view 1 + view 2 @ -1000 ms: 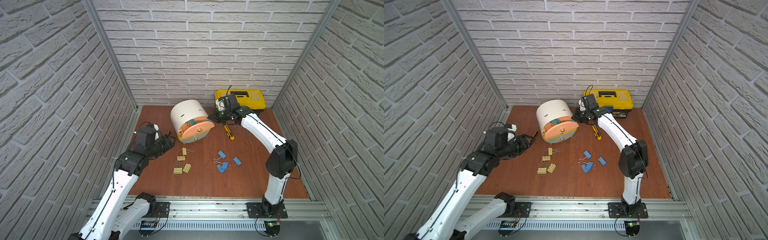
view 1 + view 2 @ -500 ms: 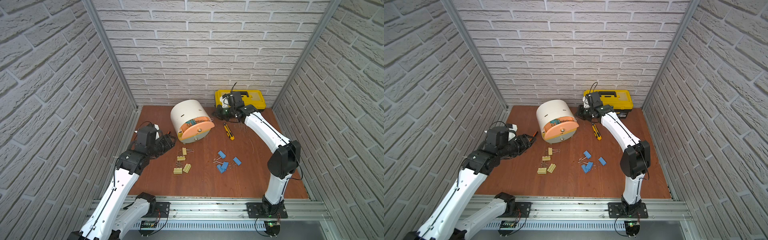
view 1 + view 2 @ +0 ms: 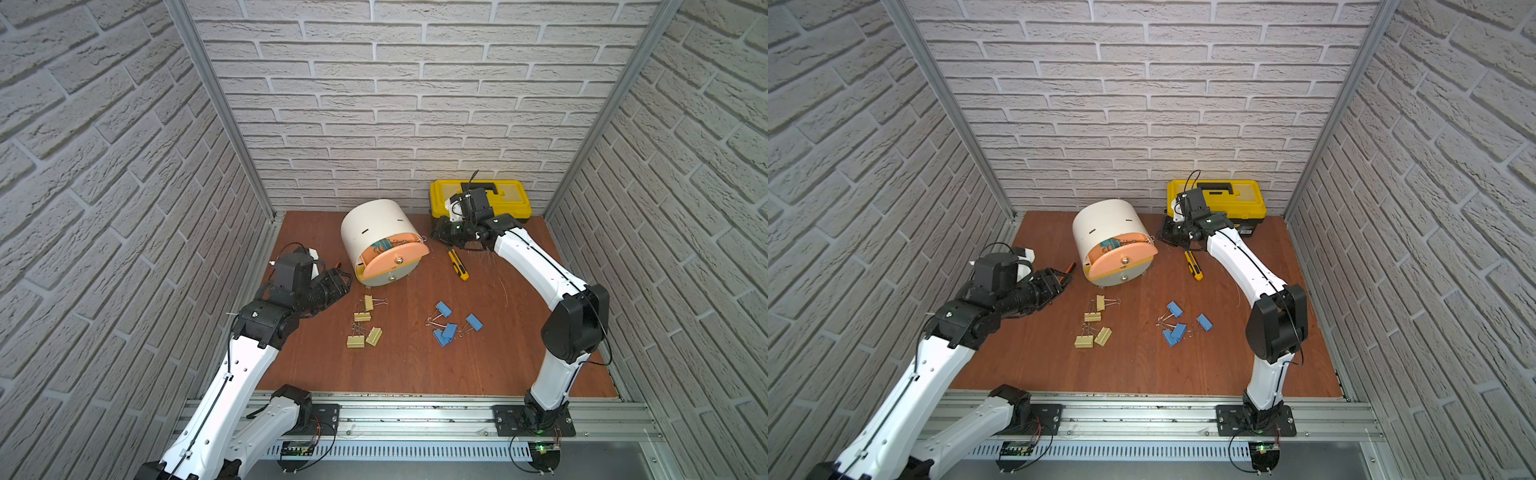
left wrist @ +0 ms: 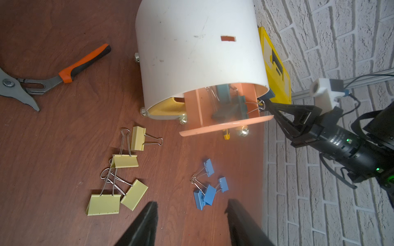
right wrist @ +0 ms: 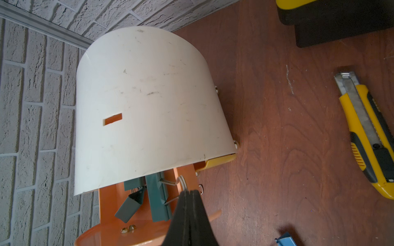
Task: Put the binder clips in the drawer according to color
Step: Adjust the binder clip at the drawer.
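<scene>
Right jaws closed, four yellow clips [image 3: 363, 322], four blue clips [image 3: 451, 324]

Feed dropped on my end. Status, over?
Right gripper shut at peach drawer, left gripper open, empty. Teal clips in drawer; yellow clips, blue clips on table. Nothing blocking.

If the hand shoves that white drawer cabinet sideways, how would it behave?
The white drawer cabinet looks thin-walled and light, so it would probably slide. Its small metal feet may catch and tip it. The pulled-out peach drawer might shift too.
</scene>
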`<state>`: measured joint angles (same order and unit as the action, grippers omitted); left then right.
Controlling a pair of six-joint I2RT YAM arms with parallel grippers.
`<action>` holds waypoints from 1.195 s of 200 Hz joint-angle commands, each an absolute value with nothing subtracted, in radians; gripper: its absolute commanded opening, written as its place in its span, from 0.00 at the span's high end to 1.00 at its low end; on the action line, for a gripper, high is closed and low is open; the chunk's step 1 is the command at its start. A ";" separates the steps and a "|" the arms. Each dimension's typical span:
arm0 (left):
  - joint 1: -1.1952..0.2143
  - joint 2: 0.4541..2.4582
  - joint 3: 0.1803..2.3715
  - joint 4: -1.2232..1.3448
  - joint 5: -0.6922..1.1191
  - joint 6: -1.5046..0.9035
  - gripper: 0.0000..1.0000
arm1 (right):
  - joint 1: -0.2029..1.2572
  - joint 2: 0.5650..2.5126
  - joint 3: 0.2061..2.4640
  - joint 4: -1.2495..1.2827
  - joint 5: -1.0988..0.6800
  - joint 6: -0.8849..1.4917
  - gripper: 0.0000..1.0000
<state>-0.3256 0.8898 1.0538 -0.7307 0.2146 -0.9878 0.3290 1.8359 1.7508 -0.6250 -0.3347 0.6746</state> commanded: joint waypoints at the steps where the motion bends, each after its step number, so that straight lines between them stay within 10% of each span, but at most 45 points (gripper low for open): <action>1: -0.320 0.888 1.074 -0.715 0.215 -0.974 0.43 | 0.329 1.839 1.779 -0.610 -0.348 0.662 0.96; 239: -0.321 0.896 1.072 -0.713 0.215 -0.972 0.43 | 0.326 1.842 1.796 -0.590 -0.362 0.663 0.97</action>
